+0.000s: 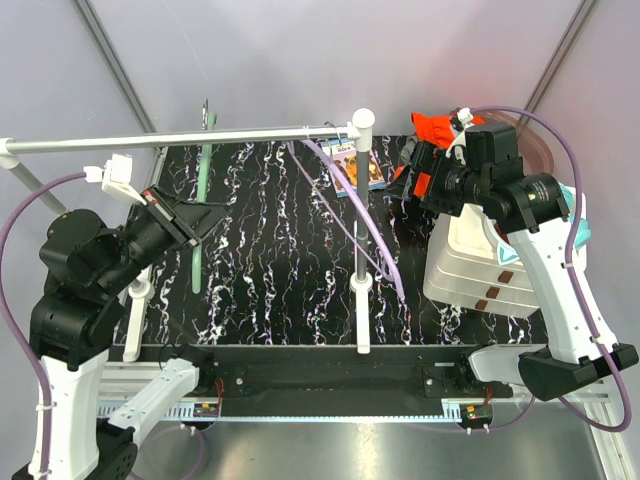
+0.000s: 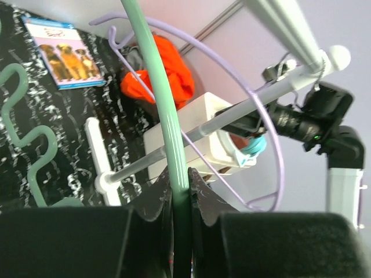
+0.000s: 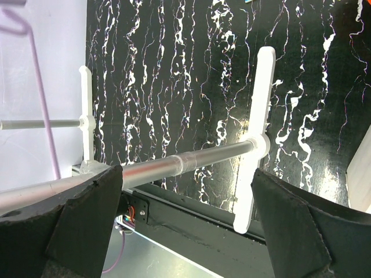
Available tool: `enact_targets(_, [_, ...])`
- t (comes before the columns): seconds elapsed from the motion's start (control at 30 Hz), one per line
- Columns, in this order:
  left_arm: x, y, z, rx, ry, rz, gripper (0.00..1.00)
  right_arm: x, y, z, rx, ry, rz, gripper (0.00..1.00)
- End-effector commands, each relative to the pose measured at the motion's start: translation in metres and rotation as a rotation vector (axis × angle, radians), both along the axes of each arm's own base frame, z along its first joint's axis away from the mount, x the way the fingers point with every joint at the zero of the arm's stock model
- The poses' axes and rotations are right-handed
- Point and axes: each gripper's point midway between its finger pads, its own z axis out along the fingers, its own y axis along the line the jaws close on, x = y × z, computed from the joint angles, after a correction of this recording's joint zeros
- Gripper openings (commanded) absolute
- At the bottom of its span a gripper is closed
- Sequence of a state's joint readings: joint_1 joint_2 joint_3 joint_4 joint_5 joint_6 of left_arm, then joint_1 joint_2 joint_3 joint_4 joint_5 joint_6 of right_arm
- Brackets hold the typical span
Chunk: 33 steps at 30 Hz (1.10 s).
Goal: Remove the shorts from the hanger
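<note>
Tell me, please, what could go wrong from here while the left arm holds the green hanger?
1. The left gripper has its jaws shut on the green hanger, whose hook seems to sit at the rail. A hard pull might drag the rail over.
2. The lilac hanger hangs loose on the rail near the right gripper, whose jaws are open. That arm might snag it.

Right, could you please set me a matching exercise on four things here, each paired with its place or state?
Things:
1 green hanger
2 orange shorts
3 dog booklet
4 right gripper

States:
A open, empty
B flat on the table
C clamped in the left gripper
D heaped at the far right

Pairs: 1-C, 2-D, 3-B, 4-A
</note>
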<state>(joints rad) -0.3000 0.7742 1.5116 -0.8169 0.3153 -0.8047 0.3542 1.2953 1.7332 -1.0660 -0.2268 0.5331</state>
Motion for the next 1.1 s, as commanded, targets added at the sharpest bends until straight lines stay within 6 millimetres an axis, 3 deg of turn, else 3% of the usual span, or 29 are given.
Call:
enact_targets(0.0, [-0.006,-0.009,0.048,-0.107,-0.168,-0.055,0.0,0.005,0.002,0.006,0.017,-0.031,-0.001,1.0])
enact_targets(0.17, [-0.015,-0.011,0.045,-0.11,-0.184,-0.088,0.0,0.005,0.001,0.006,0.014,-0.034,-0.004,1.0])
enact_targets(0.33, [-0.023,-0.012,0.025,-0.11,-0.165,-0.109,0.0,0.004,0.0,0.004,0.01,-0.031,-0.005,1.0])
enact_targets(0.63, [-0.033,-0.011,0.009,-0.101,-0.171,-0.124,0.01,-0.001,-0.005,0.004,0.01,-0.023,-0.037,1.0])
enact_targets(0.67, [-0.032,-0.009,0.005,-0.099,-0.165,-0.112,0.04,-0.003,-0.006,0.004,0.009,-0.021,-0.044,1.0])
enact_targets(0.7, [-0.031,-0.008,0.002,-0.1,-0.157,-0.101,0.16,-0.004,-0.01,0.006,0.01,-0.027,-0.065,1.0])
enact_targets(0.77, [-0.03,-0.004,-0.003,-0.111,-0.145,-0.072,0.24,-0.007,-0.015,0.007,-0.001,-0.026,-0.084,1.0])
enact_targets(0.8, [-0.03,-0.003,-0.004,-0.114,-0.141,-0.069,0.35,-0.01,-0.017,0.01,0.001,-0.032,-0.094,1.0])
enact_targets(1.07, [-0.04,0.004,-0.005,-0.086,-0.166,-0.048,0.68,-0.03,-0.029,0.025,0.026,-0.051,-0.138,1.0])
